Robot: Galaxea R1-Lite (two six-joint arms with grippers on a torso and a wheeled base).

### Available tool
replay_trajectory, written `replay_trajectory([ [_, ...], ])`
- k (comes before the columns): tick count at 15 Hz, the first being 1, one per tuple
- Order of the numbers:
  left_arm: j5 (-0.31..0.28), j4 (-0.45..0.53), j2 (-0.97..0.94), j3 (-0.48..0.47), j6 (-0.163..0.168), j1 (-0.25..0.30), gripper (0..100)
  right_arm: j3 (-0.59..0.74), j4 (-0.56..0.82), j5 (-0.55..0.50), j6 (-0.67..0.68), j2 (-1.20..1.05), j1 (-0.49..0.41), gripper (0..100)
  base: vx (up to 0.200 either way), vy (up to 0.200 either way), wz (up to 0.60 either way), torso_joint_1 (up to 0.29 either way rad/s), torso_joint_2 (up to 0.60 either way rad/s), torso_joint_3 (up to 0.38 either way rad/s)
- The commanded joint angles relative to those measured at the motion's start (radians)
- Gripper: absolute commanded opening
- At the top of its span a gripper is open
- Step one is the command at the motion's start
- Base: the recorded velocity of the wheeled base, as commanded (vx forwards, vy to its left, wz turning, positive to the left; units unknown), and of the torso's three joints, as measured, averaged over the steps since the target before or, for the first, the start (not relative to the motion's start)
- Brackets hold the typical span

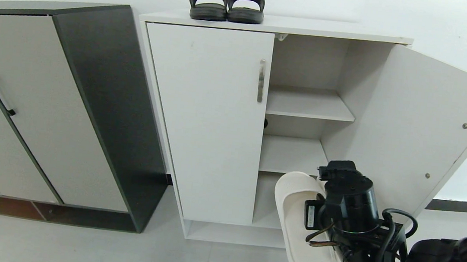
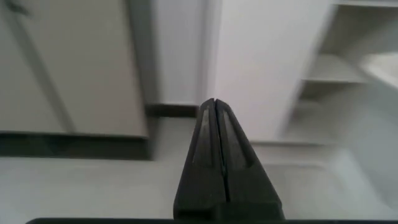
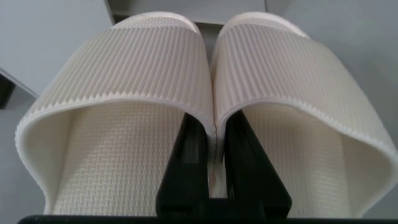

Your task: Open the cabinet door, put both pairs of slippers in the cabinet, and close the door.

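Observation:
A pair of black slippers (image 1: 227,3) stands on top of the white cabinet (image 1: 204,123). The cabinet's left door is closed, and its right door (image 1: 412,123) is swung wide open. A pair of white slippers (image 1: 299,224) hangs in front of the lowest open compartment, toes toward the cabinet. My right gripper (image 3: 214,140) is shut on the white slippers (image 3: 205,81), pinching their two inner strap walls together. My left gripper (image 2: 215,106) is shut with nothing in it, low over the floor and facing the cabinets.
Inside the open half are an upper shelf (image 1: 305,104), a middle shelf (image 1: 289,154) and a bottom space (image 1: 266,208), all bare. A grey and black cabinet (image 1: 58,108) stands close on the left. The closed door has a metal handle (image 1: 261,81).

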Motion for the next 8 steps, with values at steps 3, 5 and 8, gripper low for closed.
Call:
replay_trajectory([
  [3,-0.219,0.012,-0.029,0.012,-0.164,0.006,0,0.002,0.000,0.000,-0.011,0.001,0.008,0,0.000,0.000,0.00,0.000,0.00,0.000],
  [5,-0.034,0.023,-0.029,0.015,-0.042,0.006,0,0.004,0.000,0.000,-0.011,-0.001,0.008,0,0.000,0.000,0.00,0.000,0.00,0.000],
  [8,0.151,0.032,-0.029,0.015,0.109,0.006,0,0.007,-0.007,0.000,-0.013,-0.001,0.017,0,0.000,0.000,0.00,0.000,0.00,0.000],
])
